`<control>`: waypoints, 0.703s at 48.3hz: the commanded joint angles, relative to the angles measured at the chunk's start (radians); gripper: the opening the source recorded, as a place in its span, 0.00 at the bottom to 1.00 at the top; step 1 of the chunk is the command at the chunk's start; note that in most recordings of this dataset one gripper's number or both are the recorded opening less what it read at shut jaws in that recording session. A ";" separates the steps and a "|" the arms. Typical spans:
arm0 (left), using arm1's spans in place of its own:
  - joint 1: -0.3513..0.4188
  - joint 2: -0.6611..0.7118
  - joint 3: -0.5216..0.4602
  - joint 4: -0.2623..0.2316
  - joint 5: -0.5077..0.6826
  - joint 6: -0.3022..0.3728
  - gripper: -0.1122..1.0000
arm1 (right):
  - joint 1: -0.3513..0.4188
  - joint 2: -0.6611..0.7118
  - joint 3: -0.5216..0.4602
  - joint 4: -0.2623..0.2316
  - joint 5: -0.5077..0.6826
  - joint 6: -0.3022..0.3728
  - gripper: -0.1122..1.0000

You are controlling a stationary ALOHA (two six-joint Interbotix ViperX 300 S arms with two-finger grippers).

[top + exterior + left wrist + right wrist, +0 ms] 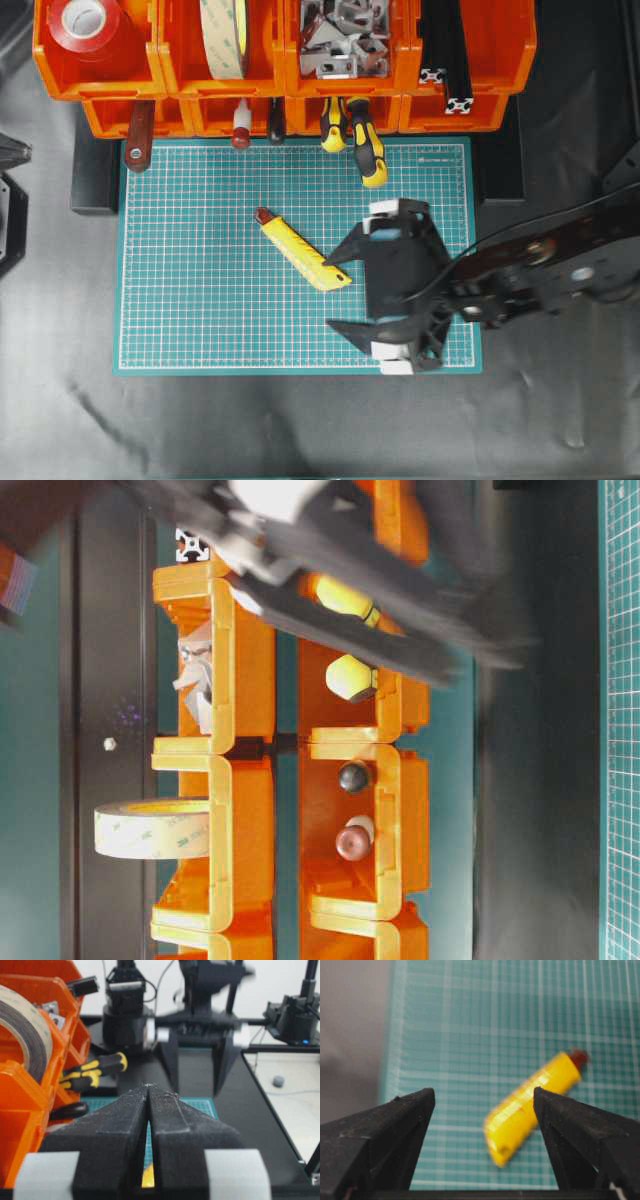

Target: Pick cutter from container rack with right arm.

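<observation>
Jaws spread wide and empty above slim yellow cutter [300, 251] with reddish-brown cap.

No legible text, faint unreadable print on the tape roll [150, 828], cutting mat [200, 300] corner

Right hand [338, 296] spread wide, empty, left hand [148, 1091] pressed closed

A dark, slightly wrinkled surface [250, 425] carries a green gridded cutting mat [190, 290] and, along its far edge, the orange container rack [110, 85]. The yellow cutter [302, 253] lies flat and diagonal near the mat's middle, dark red end cap pointing toward the rack, well apart from it.
</observation>
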 commanded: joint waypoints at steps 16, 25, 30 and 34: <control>-0.008 0.000 -0.028 0.003 0.035 0.002 0.10 | -0.002 -0.213 0.055 -0.002 -0.101 0.066 0.78; -0.012 -0.011 -0.031 0.003 0.054 0.000 0.10 | -0.005 -0.324 0.120 0.000 -0.084 0.066 0.78; -0.011 -0.012 -0.031 0.003 0.054 -0.002 0.10 | -0.005 -0.393 0.161 -0.002 -0.081 0.066 0.77; -0.011 -0.015 -0.032 0.003 0.052 -0.003 0.10 | -0.008 -0.449 0.193 -0.002 -0.066 0.066 0.76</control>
